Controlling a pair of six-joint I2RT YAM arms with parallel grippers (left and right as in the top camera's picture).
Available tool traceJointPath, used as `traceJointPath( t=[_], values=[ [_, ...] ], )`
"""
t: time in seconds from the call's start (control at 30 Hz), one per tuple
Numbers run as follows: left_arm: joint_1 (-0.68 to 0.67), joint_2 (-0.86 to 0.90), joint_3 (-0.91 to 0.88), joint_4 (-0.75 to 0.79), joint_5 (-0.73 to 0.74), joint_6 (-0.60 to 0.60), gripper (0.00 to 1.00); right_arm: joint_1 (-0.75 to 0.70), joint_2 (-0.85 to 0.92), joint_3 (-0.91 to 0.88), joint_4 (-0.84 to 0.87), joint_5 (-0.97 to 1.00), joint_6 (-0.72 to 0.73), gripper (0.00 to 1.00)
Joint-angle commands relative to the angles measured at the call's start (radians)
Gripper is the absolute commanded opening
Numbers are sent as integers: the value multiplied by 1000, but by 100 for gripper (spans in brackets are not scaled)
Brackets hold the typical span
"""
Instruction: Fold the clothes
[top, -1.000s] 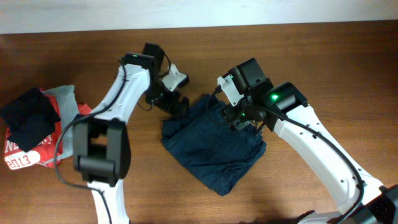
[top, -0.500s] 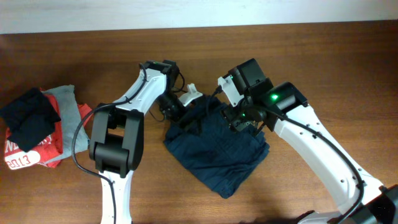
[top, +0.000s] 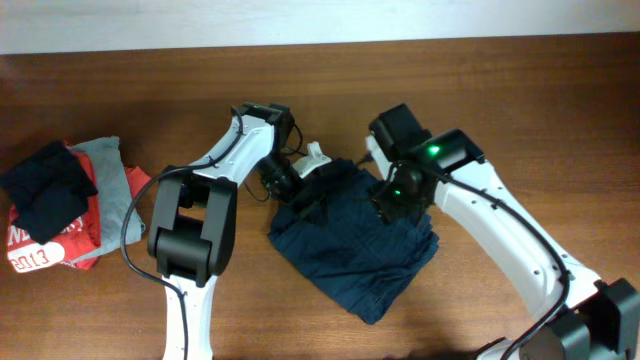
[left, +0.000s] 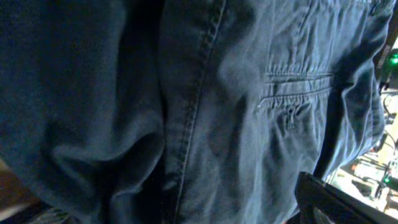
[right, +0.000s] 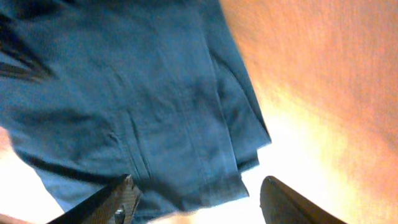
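Task stage and fabric detail. The navy shorts (top: 350, 245) lie at the middle of the wooden table (top: 520, 100), set cornerwise as a compact, roughly four-sided bundle between the two arms. We judge that at least one fold is in. In the right wrist view, stacked layers show along the edge nearest the bare wood. The outline is uneven and the upper left corner is bunched, so we think more folding or squaring up remains.

The left gripper (top: 303, 188) sits at that bunched corner. Cloth fills its camera and only one dark finger (left: 333, 199) shows, so we cannot tell how its jaws stand. The right gripper (top: 393, 203) hangs over the upper right part of the shorts. Its fingers (right: 121, 196) are spread wide and pinch nothing.

The cloth is a matte woven twill, soft and creased. It has a double-stitched seam (left: 202, 106) and a welt pocket (left: 292, 93) closed by a small button (left: 290, 116). At the far left, well apart, a black cloth (top: 45, 185) rests on a red shirt (top: 30, 250) and a grey garment (top: 105, 160).
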Motion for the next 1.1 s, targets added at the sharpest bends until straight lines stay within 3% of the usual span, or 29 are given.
traceJointPath(
  t=[0.0,0.17,0.4,0.83,1.07],
  values=[
    [-10,19,-16,3,11,23,99,-48,5,-20,-59,38,114,69],
    [-10,19,-16,5,11,23,99,-78,5,-112,-85,-21,122,69],
    [-10,19,-16,6,12,23,99,-77,5,-310,18,-74,180,69],
    [-40,19,-17,-3,16,23,99,-77,7,-514,472,-124,195,70],
    [-84,20,-23,-1,15,23,99,-77,27,-529,525,-119,195,70]
  ],
)
